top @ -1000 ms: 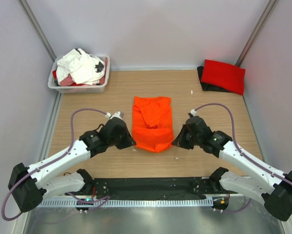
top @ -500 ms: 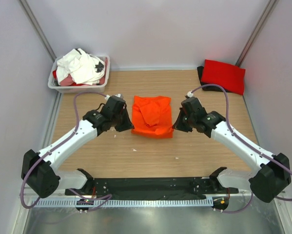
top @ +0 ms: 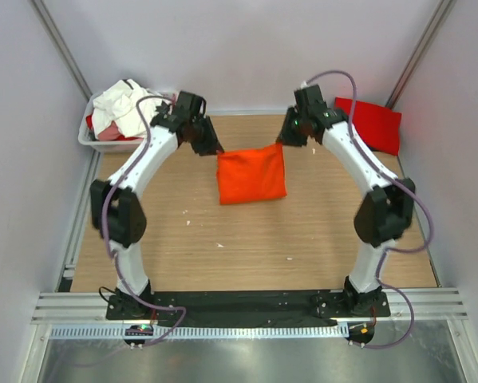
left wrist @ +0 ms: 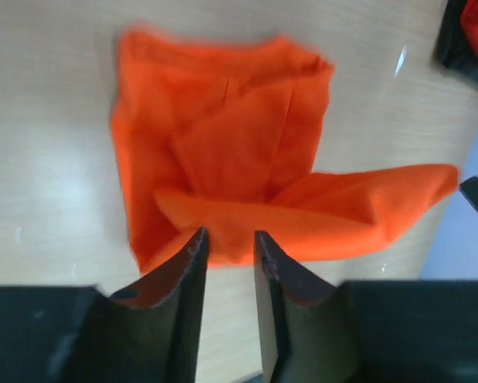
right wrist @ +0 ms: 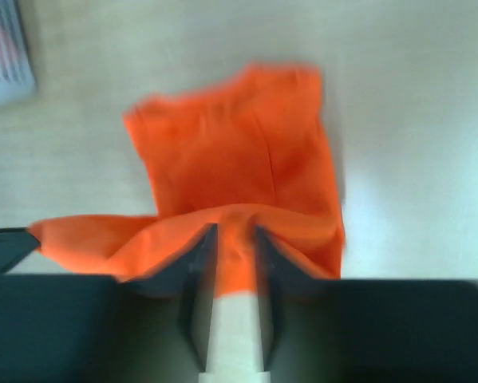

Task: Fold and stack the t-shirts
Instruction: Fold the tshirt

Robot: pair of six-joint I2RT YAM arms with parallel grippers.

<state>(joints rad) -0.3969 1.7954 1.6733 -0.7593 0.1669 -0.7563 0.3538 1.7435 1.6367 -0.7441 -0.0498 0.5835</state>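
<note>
At the far left, the tub of unfolded white shirts sits just beside the outstretched left arm. A careless swing homeward could knock the tub or hook a loose sleeve. The left gripper is at the far left corner of the orange shirt, which lies folded in the middle of the table. Its fingers show a narrow gap with the cloth's edge right at the tips, and I cannot tell whether that edge is pinched or free. In the wrist views the top flap runs as a raised band from one gripper to the other, above the layer beneath. If it is dropped from there it may land wrinkled or short of the edge. If one corner frees while the other catches on a finger, pulling away would drag the flap askew and open the fold. The right gripper, at the far right corner, looks the same: slightly parted, cloth at the tips, grip uncertain. Further right, the folded red shirt lies close to the right arm, whose elbow or cable could ruffle it.
</note>
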